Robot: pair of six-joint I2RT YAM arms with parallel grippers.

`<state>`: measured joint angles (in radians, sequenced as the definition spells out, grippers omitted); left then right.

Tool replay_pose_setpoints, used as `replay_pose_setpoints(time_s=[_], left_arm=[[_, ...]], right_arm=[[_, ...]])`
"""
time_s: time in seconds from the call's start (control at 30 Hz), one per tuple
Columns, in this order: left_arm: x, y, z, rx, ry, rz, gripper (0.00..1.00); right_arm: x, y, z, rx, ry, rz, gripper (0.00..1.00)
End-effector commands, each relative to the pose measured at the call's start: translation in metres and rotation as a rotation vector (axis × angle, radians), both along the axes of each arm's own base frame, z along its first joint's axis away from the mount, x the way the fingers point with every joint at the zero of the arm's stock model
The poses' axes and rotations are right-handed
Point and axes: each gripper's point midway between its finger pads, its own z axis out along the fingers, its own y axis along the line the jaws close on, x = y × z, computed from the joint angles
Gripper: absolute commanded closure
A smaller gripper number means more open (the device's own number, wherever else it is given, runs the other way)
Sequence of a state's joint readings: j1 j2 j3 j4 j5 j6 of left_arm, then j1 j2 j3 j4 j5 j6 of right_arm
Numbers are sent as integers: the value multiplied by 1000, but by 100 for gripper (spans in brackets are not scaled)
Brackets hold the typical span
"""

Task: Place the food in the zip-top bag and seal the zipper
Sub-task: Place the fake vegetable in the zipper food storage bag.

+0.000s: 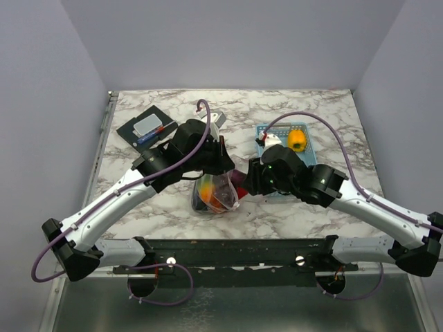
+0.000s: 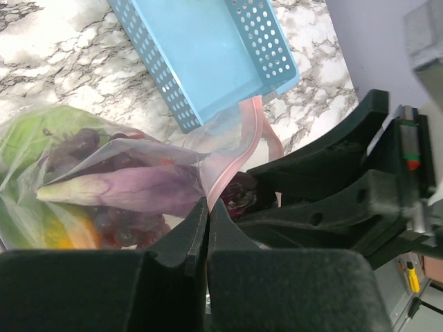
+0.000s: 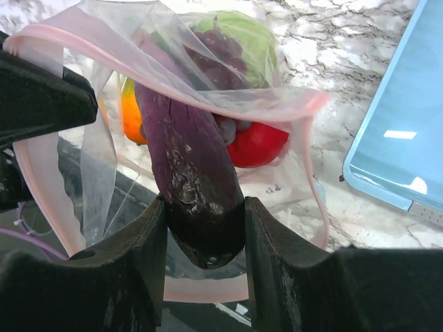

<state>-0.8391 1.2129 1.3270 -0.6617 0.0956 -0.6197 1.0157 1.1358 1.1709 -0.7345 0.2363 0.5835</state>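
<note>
My right gripper [image 3: 205, 232] pinches the eggplant [image 3: 188, 159], which looks stiff, slick and light, nose toward twelve o'clock into the bag [image 3: 228, 102]. My left gripper [image 2: 208, 221] is pressed together on its limp rim.

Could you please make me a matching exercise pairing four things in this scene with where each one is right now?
Column one:
1. eggplant
2. tomato
3. yellow piece
4. left gripper

Column two:
A. in the basket
B. clamped on the edge of the bag
C. held by the right gripper, poking into the bag's mouth
D. lying wholly inside the bag

Pairs: 1-C, 2-D, 3-A, 4-B.
</note>
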Motion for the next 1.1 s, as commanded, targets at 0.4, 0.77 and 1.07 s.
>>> replay_pose_setpoints(time_s=[0.4, 0.77, 1.07], left_arm=[[-1, -12, 17, -35, -15, -37, 100], [-12, -21, 19, -56, -13, -59, 100], [-18, -20, 24, -69, -26, -58, 100]], right_arm=[[17, 36, -13, -112, 61, 40, 83], [44, 56, -4, 8, 1, -93, 72], [52, 43, -13, -41, -18, -178, 72]])
